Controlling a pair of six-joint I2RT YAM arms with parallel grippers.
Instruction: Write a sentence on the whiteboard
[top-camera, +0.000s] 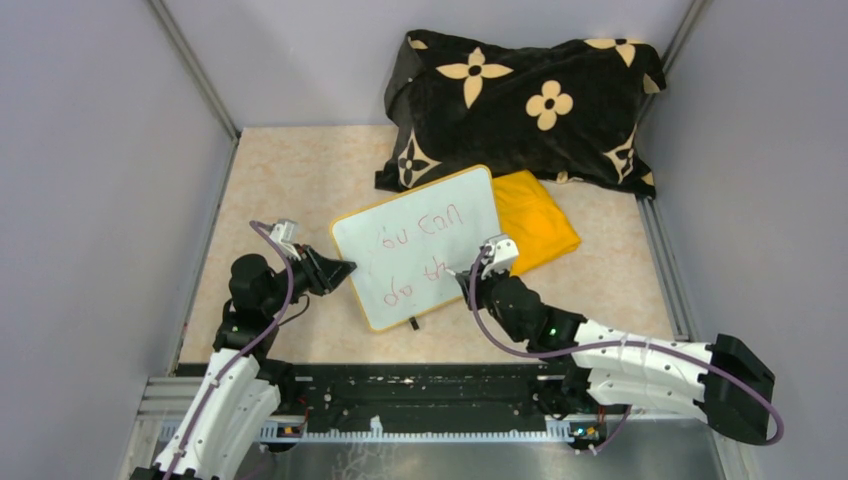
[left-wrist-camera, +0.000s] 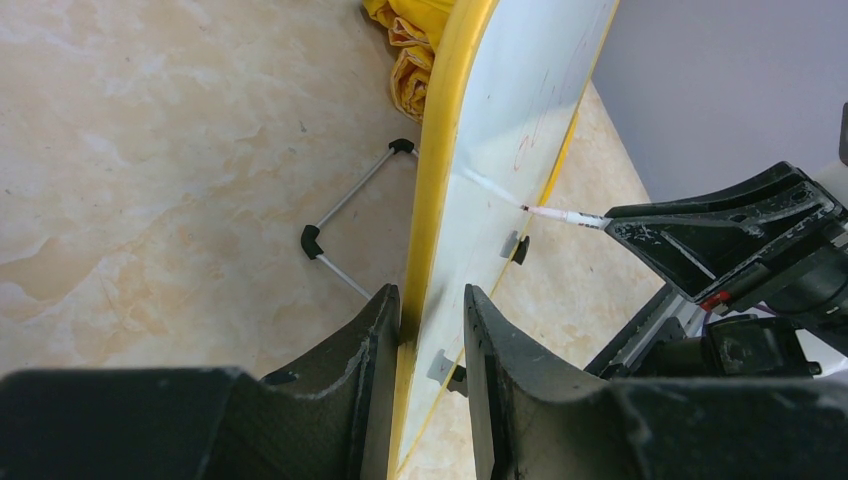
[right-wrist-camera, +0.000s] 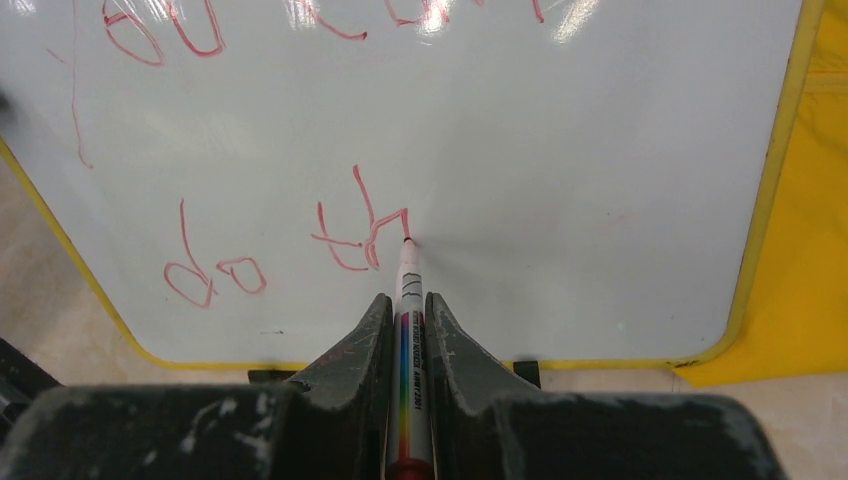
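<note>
Left gripper (left-wrist-camera: 432, 300) clamped on whiteboard (top-camera: 420, 250) edge to steady it; right gripper (right-wrist-camera: 407, 305) clamped on marker (right-wrist-camera: 410, 285), tip touching board mid-frame, sentence (right-wrist-camera: 355, 235) unfinished at "th"

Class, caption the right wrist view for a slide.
Right end effector holds marker tip on whiteboard beside red letters "do th".
</note>
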